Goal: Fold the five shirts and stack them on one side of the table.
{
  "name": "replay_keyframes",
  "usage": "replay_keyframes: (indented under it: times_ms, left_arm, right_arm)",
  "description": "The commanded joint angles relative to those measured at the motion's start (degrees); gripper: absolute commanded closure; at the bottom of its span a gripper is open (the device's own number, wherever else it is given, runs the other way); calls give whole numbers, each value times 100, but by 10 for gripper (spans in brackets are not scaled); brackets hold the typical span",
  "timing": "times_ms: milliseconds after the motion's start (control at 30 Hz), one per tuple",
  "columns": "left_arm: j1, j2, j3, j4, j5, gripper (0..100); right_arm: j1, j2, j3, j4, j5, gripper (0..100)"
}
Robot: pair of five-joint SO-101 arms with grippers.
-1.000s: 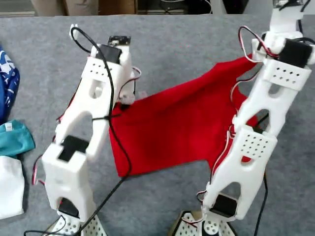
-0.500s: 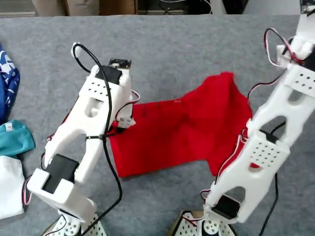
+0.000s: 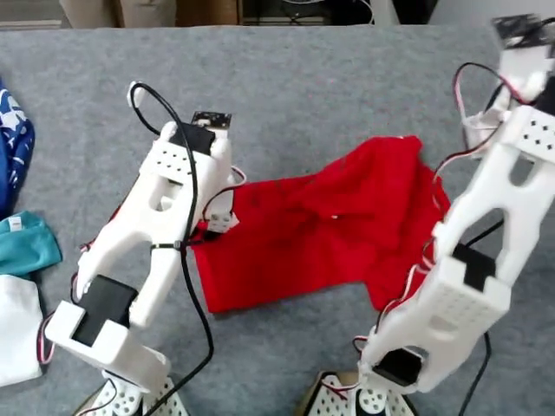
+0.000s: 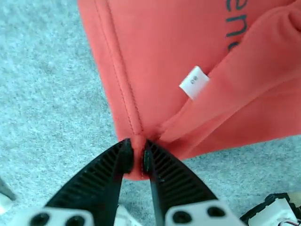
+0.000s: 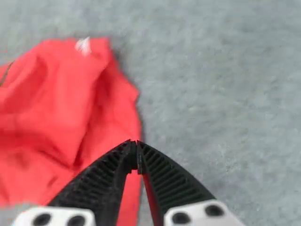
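A red shirt [image 3: 321, 230] lies rumpled on the grey table between the two arms. My left gripper [image 4: 134, 157] is shut on the shirt's hem at its far-left corner [image 3: 206, 232], down at table level. A small white tag [image 4: 194, 82] shows on the shirt [image 4: 188, 42] just beyond the grip. My right gripper [image 5: 136, 149] is shut with nothing between its tips. It hangs above the far right edge of the shirt [image 5: 61, 117], over grey cloth. The right arm [image 3: 486, 217] stands along the shirt's right side.
At the table's left edge lie a blue patterned shirt [image 3: 12, 147], a teal shirt [image 3: 28, 244] and a white one [image 3: 17, 329]. Open grey table [image 3: 329, 87] stretches beyond the red shirt. Both arm bases [image 3: 347, 399] stand at the near edge.
The shirt's far right end, stretched up by the right arm a second ago, has dropped and gone slack. The right arm came nearer and lower. The left arm pulled slightly back, still holding.
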Motion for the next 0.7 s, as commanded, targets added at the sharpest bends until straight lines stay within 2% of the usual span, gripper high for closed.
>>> replay_keyframes:
  times_ms: [0,67,167,300,467,600,667]
  left_arm:
    - [255,-277,0,-44,-9,981]
    - [369,-277,-26,-53,18,981]
    - [440,-277,-44,-88,18,981]
    - [431,-277,-9,-246,18,981]
    - [448,-268,-9,-246,26,981]
    - [404,-268,-35,-246,26,981]
    - [404,-268,-35,-246,26,981]
  right_arm:
    - [-338,-1103,1059,62,1380,992]
    - [-479,-1525,1789,62,2426,992]
    - [-585,-2176,3046,-132,2857,992]
    - [-593,-3213,4769,-1108,3771,990]
    - [-593,-4338,6835,-2602,4158,963]
    - [-804,-4848,7952,-3262,4246,863]
    - [-936,-4910,8277,-3499,4237,863]
